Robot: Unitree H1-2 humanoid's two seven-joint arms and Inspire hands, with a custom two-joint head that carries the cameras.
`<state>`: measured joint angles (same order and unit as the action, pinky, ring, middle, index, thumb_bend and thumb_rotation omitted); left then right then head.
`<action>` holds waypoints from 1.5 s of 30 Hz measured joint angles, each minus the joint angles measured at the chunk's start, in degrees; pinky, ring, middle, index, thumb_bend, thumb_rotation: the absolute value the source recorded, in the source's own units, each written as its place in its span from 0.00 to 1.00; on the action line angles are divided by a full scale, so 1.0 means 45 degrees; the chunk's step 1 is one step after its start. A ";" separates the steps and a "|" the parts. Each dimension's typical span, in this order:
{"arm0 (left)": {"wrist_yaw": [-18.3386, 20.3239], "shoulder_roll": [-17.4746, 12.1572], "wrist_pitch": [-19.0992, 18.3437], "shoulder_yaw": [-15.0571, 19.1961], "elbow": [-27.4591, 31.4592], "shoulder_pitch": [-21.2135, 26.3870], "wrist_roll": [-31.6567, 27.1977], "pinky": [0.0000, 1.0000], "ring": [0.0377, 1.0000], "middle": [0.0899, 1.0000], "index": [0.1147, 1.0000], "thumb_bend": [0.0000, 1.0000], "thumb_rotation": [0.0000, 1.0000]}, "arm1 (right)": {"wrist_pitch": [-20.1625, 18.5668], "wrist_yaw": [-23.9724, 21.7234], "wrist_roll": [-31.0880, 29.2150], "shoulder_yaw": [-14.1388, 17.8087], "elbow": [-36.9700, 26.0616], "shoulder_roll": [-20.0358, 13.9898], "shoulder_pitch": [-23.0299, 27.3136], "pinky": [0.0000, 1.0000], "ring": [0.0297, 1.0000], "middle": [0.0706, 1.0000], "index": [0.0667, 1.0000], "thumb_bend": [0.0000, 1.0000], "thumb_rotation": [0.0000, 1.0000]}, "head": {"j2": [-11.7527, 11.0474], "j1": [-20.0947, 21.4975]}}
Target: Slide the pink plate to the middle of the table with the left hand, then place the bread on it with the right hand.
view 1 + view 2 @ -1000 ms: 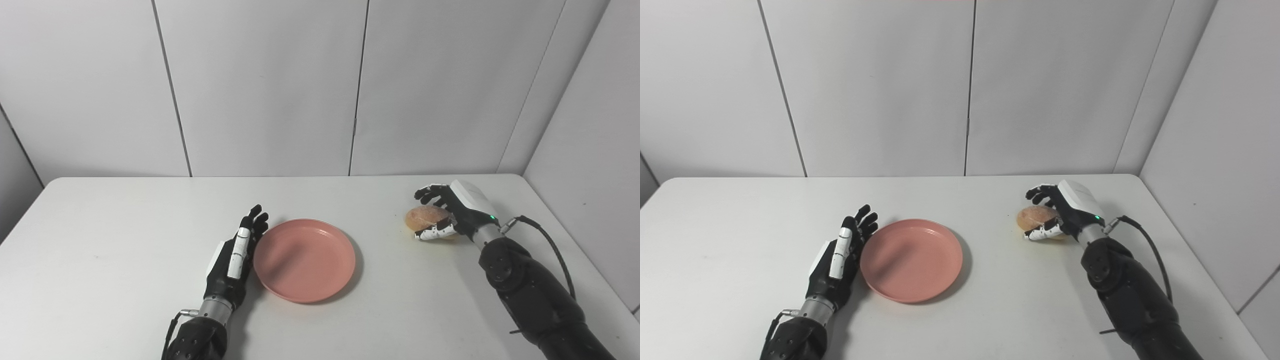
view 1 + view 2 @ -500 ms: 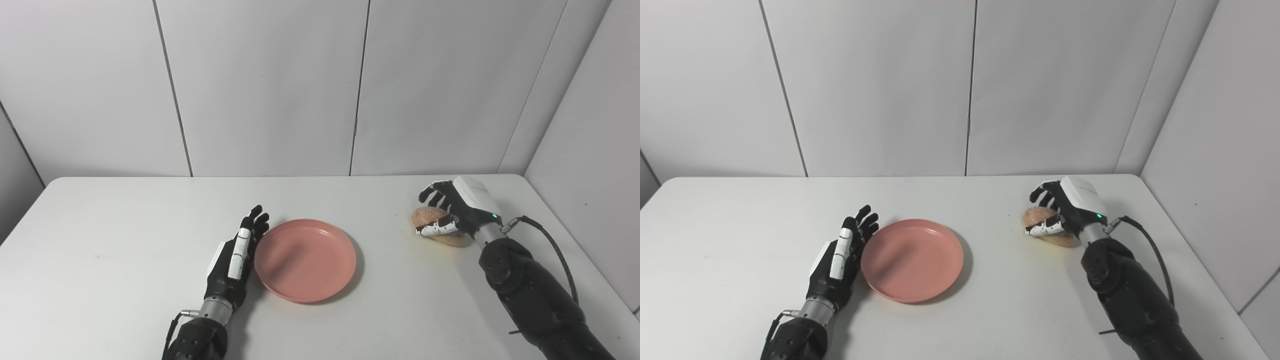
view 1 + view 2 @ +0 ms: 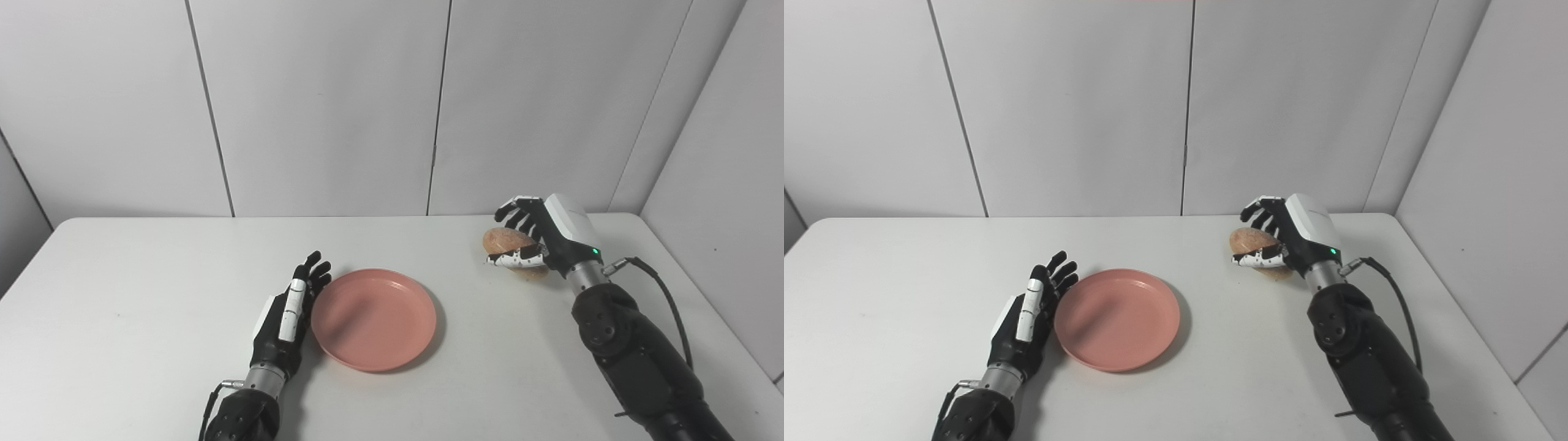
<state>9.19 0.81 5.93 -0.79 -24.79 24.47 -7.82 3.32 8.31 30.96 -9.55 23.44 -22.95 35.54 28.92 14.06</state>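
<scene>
Right hand [image 3: 542, 236] fingers wrapped around round brown bread roll [image 3: 507, 241], apparently just clear of white table [image 3: 153, 275], far right. Left hand [image 3: 286, 315] open, fingers straight, against left rim of round pink plastic plate [image 3: 373, 318], mid-table.

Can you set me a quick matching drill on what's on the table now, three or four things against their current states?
Things:
1. pink plate
2. bread
3. left hand
4. right hand

States:
A. closed around something
B. open, fingers by the plate's rim
C. empty, near mid-table
D. held clear of the table

Pairs: 1-C, 2-D, 3-B, 4-A
</scene>
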 measured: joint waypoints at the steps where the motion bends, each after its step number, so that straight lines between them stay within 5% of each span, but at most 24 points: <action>1: 0.0000 0.0007 0.0004 0.0000 -0.0009 0.0006 -0.0001 0.96 0.94 0.93 0.92 0.70 1.00 | 0.0000 -0.0041 -0.0013 0.0000 -0.0158 0.0066 0.0000 0.35 0.38 0.44 0.50 0.51 0.00 | 0.0000 0.0000; 10: -0.0001 0.0009 0.0007 0.0025 -0.0018 0.0012 -0.0009 0.94 0.93 0.93 0.91 0.69 1.00 | 0.0025 -0.0168 -0.0200 -0.0250 -0.0910 0.0681 0.0000 0.43 0.42 0.43 0.49 0.51 0.00 | 0.0078 -0.0039; 17: -0.0037 0.0022 0.0007 -0.0028 -0.0013 0.0017 0.0076 0.97 0.94 0.94 0.92 0.71 1.00 | 0.0648 -0.0185 -0.0072 -0.0935 -0.0960 0.1649 0.0006 0.38 0.39 0.44 0.50 0.51 0.00 | 0.0098 -0.0078; 21: -0.0046 0.0002 -0.0045 -0.0065 0.0018 0.0006 0.0086 1.00 0.96 0.95 0.94 0.74 1.00 | 0.0903 -0.0197 -0.0098 -0.1134 -0.0723 0.2063 0.0072 0.43 0.44 0.51 0.43 0.51 0.00 | 0.0117 -0.0059; 30: -0.0032 -0.0123 0.0060 -0.0120 -0.0208 0.0126 0.0115 1.00 0.99 0.98 0.98 0.74 1.00 | 0.1422 -0.0188 0.0354 -0.1660 -0.0188 0.2861 0.0242 0.33 0.37 0.43 0.51 0.51 0.00 | 0.0176 -0.0078; 45: -0.0074 -0.0150 0.0291 -0.0152 -0.0484 0.0290 0.0362 1.00 0.99 0.99 0.99 0.74 1.00 | 0.2209 -0.0090 0.1021 -0.2309 0.1263 0.3202 0.0323 0.33 0.36 0.43 0.52 0.51 0.00 | 0.0195 -0.0176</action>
<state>8.85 0.14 7.24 -1.47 -26.97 25.78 -6.19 13.26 7.90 35.55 -19.94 29.12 -8.54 37.00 29.79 13.27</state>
